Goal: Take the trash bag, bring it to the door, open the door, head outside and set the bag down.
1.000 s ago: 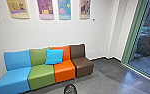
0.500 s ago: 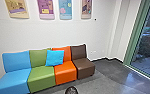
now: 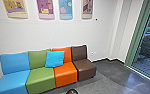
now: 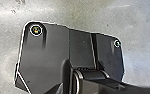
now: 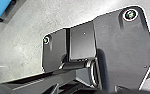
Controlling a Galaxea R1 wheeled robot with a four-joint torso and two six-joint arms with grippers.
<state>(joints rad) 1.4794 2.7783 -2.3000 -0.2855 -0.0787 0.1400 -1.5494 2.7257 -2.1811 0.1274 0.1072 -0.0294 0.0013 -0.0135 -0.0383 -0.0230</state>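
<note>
Green-framed glass (image 3: 149,56) stands right of the brown chair (image 3: 84,67), whose front corner the base could clip by turning too tightly. I cannot tell either gripper's state or where the trash bag is.

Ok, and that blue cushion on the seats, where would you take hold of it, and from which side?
I'd pinch the upper edge of the blue cushion, coming from the front and above. It looks squarish and soft, propped upright across the green backrest and the orange backrest; they back its rear face, while its front is open.
</note>
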